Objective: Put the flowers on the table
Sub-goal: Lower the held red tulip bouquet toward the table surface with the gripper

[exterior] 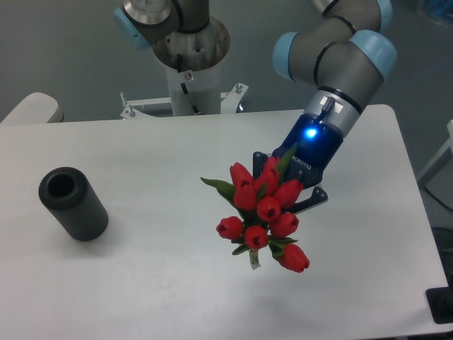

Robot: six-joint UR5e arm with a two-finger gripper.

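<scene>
The flowers [265,212] are a bunch of red tulip buds with green leaves, over the right middle of the white table [141,134]. The buds point toward the camera and hide most of the stems. My gripper [294,193] reaches down from the upper right, directly behind the bunch, and appears shut on its stems. One dark finger [315,199] shows at the right of the buds; the other shows at their upper left. The bunch is clear of the tabletop.
A dark grey hollow cylinder [72,203] stands upright at the table's left. The arm's base column [190,64] stands behind the far edge. A dark object [440,306] sits at the table's right front corner.
</scene>
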